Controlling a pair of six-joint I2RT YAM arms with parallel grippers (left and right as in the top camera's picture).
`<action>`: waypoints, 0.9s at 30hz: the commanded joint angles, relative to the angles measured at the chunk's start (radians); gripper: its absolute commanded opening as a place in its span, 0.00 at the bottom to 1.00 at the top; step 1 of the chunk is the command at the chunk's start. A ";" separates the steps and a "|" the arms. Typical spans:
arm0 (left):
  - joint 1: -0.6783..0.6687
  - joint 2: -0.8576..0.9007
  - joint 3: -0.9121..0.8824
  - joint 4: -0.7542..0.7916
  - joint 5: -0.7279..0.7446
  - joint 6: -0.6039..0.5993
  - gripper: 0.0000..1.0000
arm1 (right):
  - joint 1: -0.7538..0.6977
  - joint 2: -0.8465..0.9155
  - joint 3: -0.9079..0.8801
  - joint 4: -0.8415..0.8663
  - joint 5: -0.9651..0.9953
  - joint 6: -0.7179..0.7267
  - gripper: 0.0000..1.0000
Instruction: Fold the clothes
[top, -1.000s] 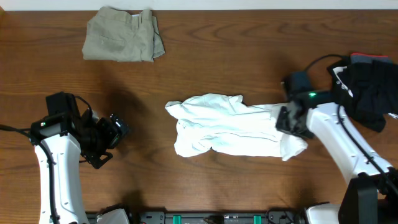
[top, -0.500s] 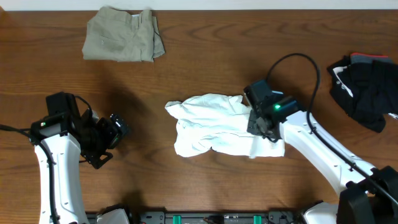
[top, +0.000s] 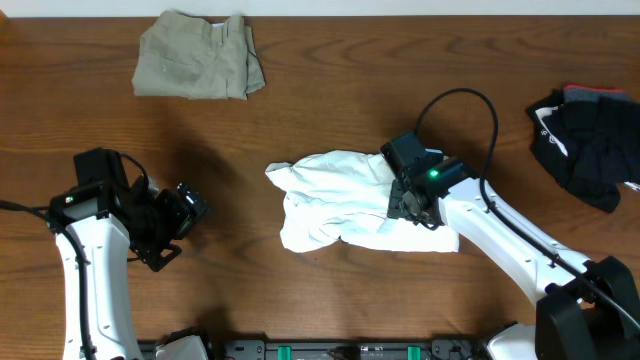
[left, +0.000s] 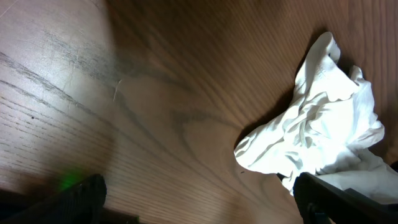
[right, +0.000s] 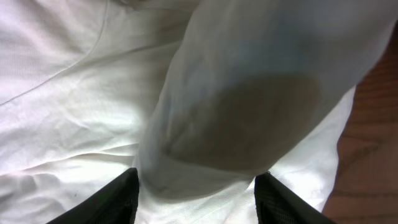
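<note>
Right arm has swung left. The right gripper was at the right end of the T-shirt and now sits over its middle-right. It has dragged that end along, so the flap now lies doubled over the shirt body. The white heap is shorter, with its right edge pulled in toward centre. Jaws were pinched and are now parted; the right wrist view shows a loose fold of white cloth between the fingers. The arm no longer overlaps the black bundle, which now shows whole. The cable now arcs high above the arm.
</note>
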 joint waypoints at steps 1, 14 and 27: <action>-0.003 -0.002 -0.011 -0.004 0.010 0.014 0.98 | 0.004 0.003 0.016 0.002 -0.024 -0.018 0.58; -0.003 -0.002 -0.011 -0.005 0.010 0.014 0.98 | -0.022 0.024 0.031 -0.002 -0.030 -0.012 0.71; -0.003 -0.002 -0.011 -0.007 0.010 0.018 0.98 | -0.033 0.103 0.031 -0.013 -0.001 -0.004 0.39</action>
